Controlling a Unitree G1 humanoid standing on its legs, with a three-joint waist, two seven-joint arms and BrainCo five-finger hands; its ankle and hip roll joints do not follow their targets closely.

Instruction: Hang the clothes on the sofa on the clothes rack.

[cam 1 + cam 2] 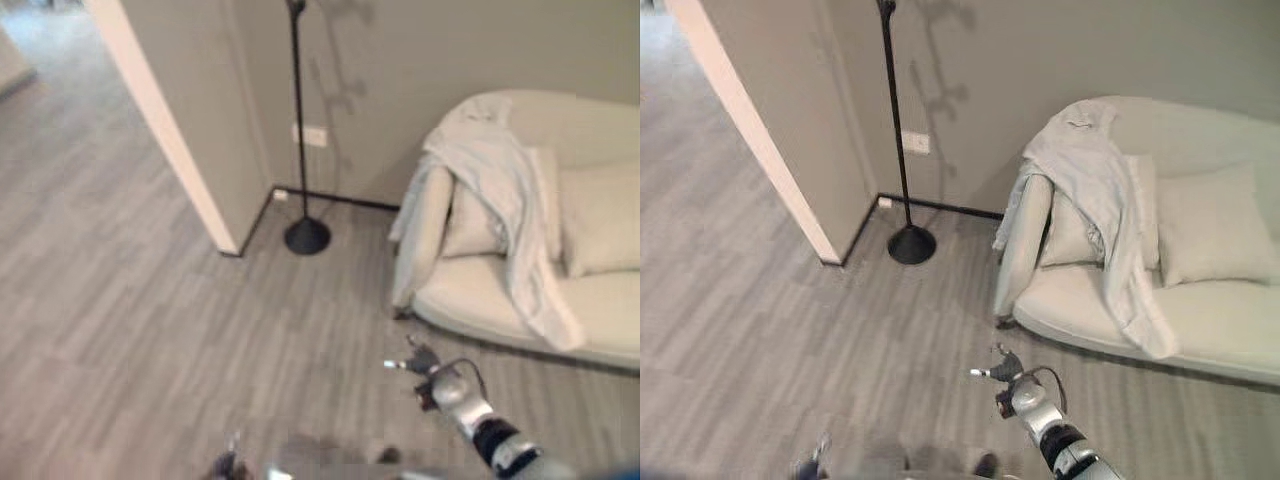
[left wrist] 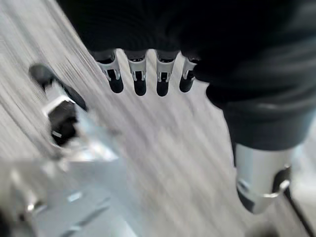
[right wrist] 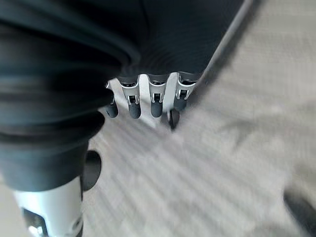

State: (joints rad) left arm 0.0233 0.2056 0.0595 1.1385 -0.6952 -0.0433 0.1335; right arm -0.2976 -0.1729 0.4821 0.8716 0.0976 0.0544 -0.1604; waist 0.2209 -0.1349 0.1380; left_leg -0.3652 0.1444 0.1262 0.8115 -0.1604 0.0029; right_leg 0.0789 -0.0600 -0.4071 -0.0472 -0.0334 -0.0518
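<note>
A pale grey-white garment [image 1: 500, 190] hangs over the arm and back of a cream sofa [image 1: 470, 300] at the right. The clothes rack, a thin black pole [image 1: 297, 120] on a round base [image 1: 306, 236], stands by the wall to the sofa's left. My right hand [image 1: 425, 365] is low over the floor just in front of the sofa's near corner, apart from the garment. Its fingers [image 3: 155, 101] are relaxed and hold nothing. In the left wrist view my left hand's fingers [image 2: 139, 79] and thumb [image 2: 256, 173] hang loose over the floor, empty.
A wall corner [image 1: 190, 130] juts out left of the rack. A socket [image 1: 315, 135] sits on the wall behind the pole. Two cushions [image 1: 600, 215] lie on the sofa. Grey wood floor [image 1: 150, 300] stretches across the left and front.
</note>
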